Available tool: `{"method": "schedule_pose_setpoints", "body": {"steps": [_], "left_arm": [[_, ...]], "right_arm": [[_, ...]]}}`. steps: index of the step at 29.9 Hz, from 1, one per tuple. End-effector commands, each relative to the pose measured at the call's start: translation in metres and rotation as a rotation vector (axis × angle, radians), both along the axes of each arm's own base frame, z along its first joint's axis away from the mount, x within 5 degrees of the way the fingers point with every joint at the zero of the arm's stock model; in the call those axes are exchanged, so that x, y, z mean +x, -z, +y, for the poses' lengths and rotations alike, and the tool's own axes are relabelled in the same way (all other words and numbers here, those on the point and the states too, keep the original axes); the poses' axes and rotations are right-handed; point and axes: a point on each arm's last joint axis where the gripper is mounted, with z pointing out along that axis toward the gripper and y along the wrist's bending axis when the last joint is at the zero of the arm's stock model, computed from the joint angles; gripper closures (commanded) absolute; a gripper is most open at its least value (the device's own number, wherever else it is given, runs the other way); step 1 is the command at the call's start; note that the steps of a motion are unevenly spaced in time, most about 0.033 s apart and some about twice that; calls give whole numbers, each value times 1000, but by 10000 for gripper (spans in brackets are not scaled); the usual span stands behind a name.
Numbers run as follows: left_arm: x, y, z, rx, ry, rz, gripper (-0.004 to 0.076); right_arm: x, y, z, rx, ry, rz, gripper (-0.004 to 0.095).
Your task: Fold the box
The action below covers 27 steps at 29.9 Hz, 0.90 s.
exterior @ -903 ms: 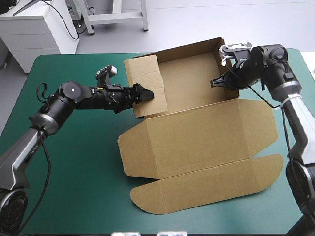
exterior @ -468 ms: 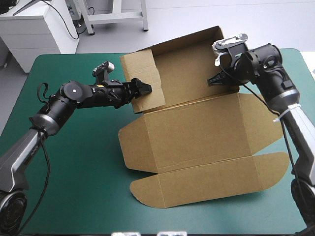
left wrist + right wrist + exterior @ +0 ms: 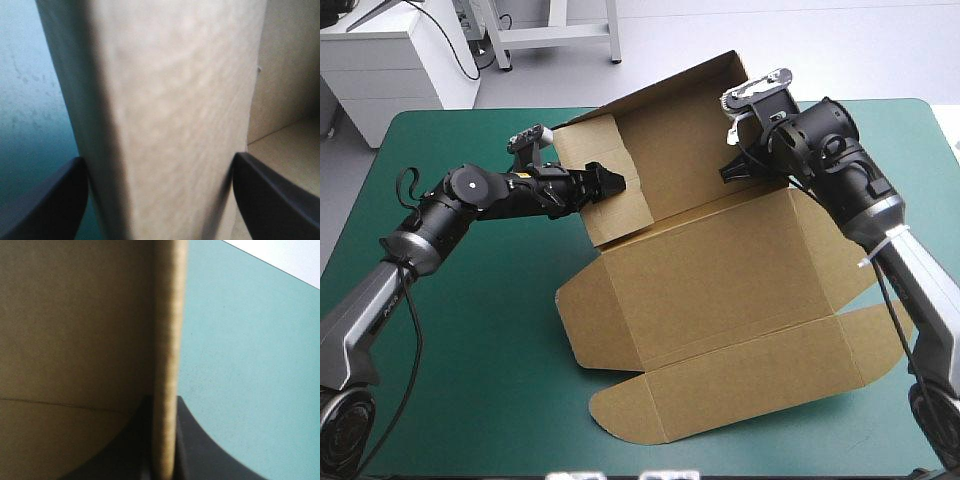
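I can read no writing, number, label or sign anywhere. The brown box shows only plain board on every face I see.
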Motion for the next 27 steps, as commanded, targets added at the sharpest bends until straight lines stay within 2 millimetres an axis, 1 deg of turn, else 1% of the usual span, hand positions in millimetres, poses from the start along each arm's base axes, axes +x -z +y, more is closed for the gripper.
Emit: {"method": "schedule_pose_setpoints", "body": {"steps": [1, 2, 3, 4, 6, 7, 8, 9, 12, 17, 20, 23, 27], "left_arm": [[-6, -27, 1, -63, -20, -74, 170], [-6, -27, 1, -63, -20, -74, 193], [-6, -27, 1, -63, -20, -74, 239], [-5, -28, 1, -68, -23, -75, 318], [-4, -29, 0, -106, -48, -66, 546], [-3, -31, 0, -139, -71, -66, 703], [-2, -34, 1, -169, -93, -73, 717], [-1, -36, 1, -195, -110, -74, 714], [0, -37, 0, -183, -124, -98, 732], [-6, -36, -8, -98, -86, -151, 732], [-8, -39, -12, -63, -86, -177, 733], [-9, -44, -15, -1, -73, -198, 733], [-7, -56, -11, 110, -77, -196, 733]], "right_arm": [[-15, -31, -7, 21, -10, -125, 908], [-15, -31, -8, 16, -4, -125, 908], [-15, -32, -9, 4, 4, -126, 908], [-15, -31, -10, -5, 12, -123, 908], [-15, -31, -11, -18, 24, -119, 908], [-16, -31, -12, -18, 29, -115, 908], [-16, -30, -12, -17, 37, -109, 908], [-16, -30, -13, -15, 42, -105, 908], [-16, -28, -13, -16, 57, -91, 909], [-15, -28, -16, 0, 99, -96, 909], [-13, -27, -23, 18, 129, -80, 909], [-11, -25, -31, 53, 157, -56, 909], [-7, -22, -43, 146, 189, -10, 908]]}}
